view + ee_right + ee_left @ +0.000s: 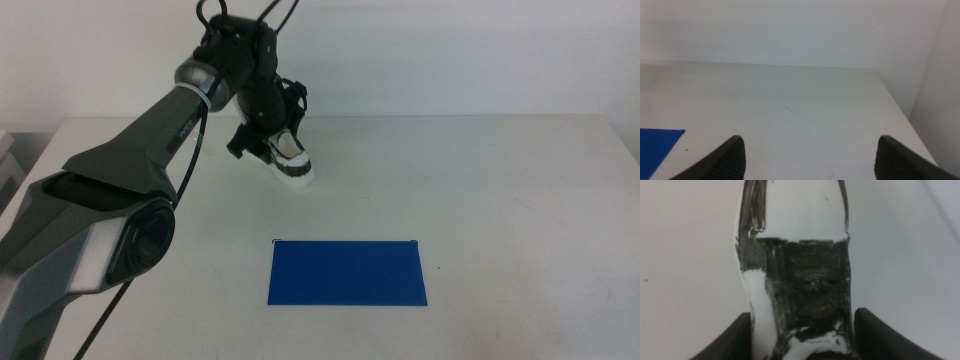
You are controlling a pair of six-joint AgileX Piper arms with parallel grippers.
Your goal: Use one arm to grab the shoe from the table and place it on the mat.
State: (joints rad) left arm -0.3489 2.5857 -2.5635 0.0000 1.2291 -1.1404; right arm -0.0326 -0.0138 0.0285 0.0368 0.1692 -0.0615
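Note:
The shoe, white with black panels, hangs tilted at the back of the table, heel up and toe pointing down to the right. My left gripper is shut on its heel end. In the left wrist view the shoe fills the gap between the two jaws of the left gripper. I cannot tell whether the toe touches the table. The blue mat lies flat nearer the front, apart from the shoe. My right gripper is open and empty, out of the middle view, with a corner of the mat in its wrist view.
The left arm reaches diagonally from the front left to the back centre. The table's right edge shows in the right wrist view. A white wall stands behind the table.

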